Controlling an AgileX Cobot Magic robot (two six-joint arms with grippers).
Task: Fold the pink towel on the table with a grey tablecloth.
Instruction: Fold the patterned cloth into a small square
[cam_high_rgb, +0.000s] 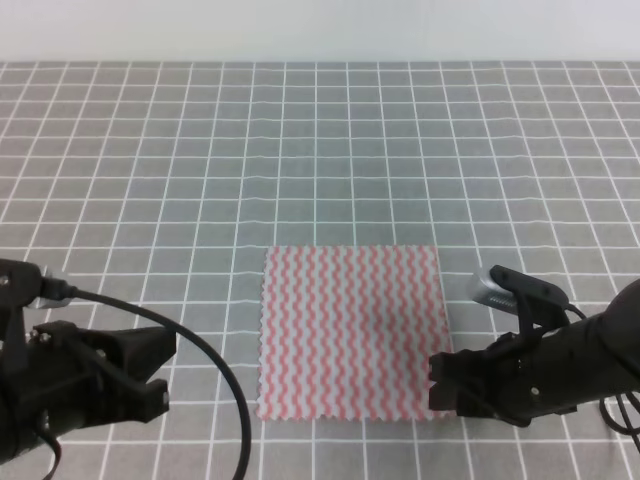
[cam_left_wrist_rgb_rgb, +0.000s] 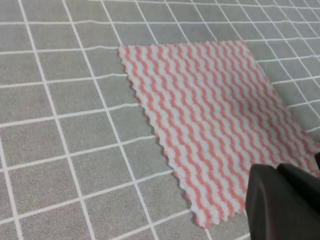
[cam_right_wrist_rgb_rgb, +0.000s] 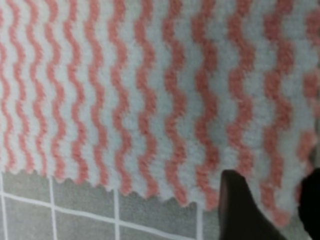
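While the pink towel (cam_high_rgb: 349, 332) lies flat and unfolded near the desk's (cam_high_rgb: 320, 140) front edge, the right end effector (cam_high_rgb: 441, 381) sits at its front right corner, fingers apart. The left end effector (cam_high_rgb: 150, 375) stays clear; its opening cannot be told.

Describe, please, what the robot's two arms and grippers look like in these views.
Both arms are matte black with blocky black grippers: the left gripper trails a thick black cable looping over the grey tablecloth, while the right gripper carries a silver-and-black camera on a stalk above it.
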